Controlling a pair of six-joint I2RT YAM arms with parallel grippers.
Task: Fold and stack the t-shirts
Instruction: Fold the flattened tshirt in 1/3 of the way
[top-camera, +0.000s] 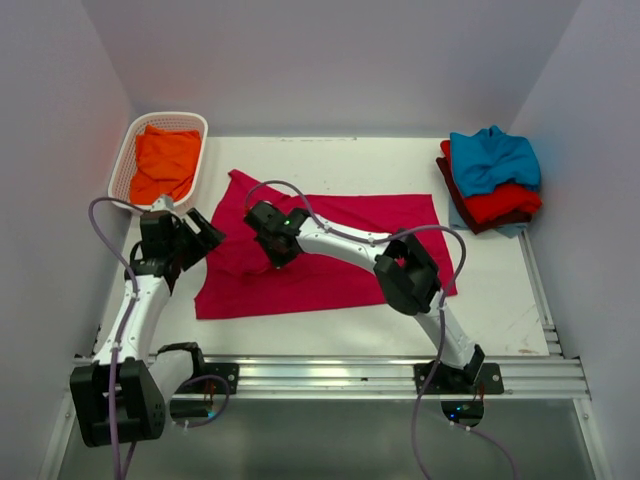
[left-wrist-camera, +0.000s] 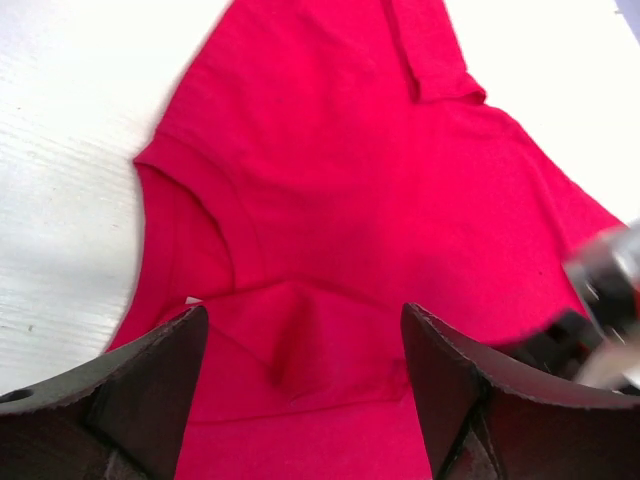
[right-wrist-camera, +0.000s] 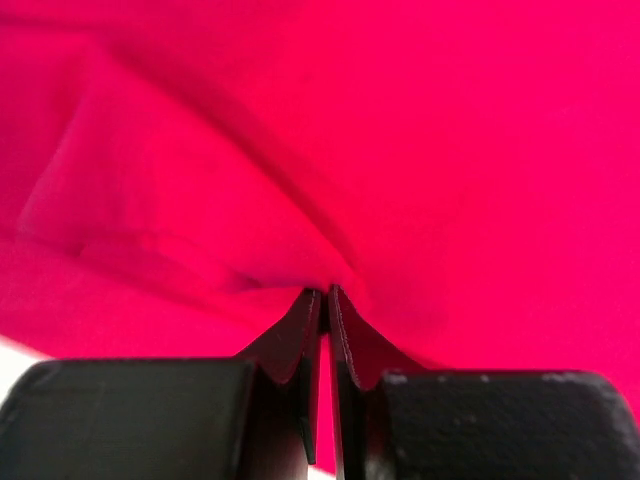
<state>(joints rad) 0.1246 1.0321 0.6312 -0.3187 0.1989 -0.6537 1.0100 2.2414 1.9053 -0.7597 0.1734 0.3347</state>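
Top external view: a crimson-pink t-shirt (top-camera: 340, 255) lies spread over the middle of the table (top-camera: 500, 300), its length running from 9 to 3 o'clock, with one sleeve pointing toward 11 o'clock. Its cloth is rumpled around the centre-left, where the right arm reaches across from 5 o'clock.

The right end effector (top-camera: 277, 257) points down onto that rumpled patch. From the right wrist, the right end effector (right-wrist-camera: 325, 295) has its fingers pressed together, and a raised ridge of the crimson-pink t-shirt (right-wrist-camera: 420, 130) runs straight into their tips, so it is pinching a fold of the cloth.

The left end effector (top-camera: 192, 238) sits at the shirt's 9 o'clock edge. From the left wrist, the left end effector (left-wrist-camera: 305, 385) has its fingers spread wide, with the collar end of the crimson-pink t-shirt (left-wrist-camera: 350, 170) lying below and between them. Whether the fingers touch the cloth I cannot tell.

At 10 o'clock a white lattice basket (top-camera: 123, 160) holds an orange t-shirt (top-camera: 165, 165), bunched up. At 2 o'clock stands a stack near the table's corner: a teal-blue t-shirt (top-camera: 492, 158) on top, a red t-shirt (top-camera: 505, 204) under it, then a maroon t-shirt (top-camera: 449, 187), showing along the stack's 9 o'clock side, and a grey-blue one at the bottom.
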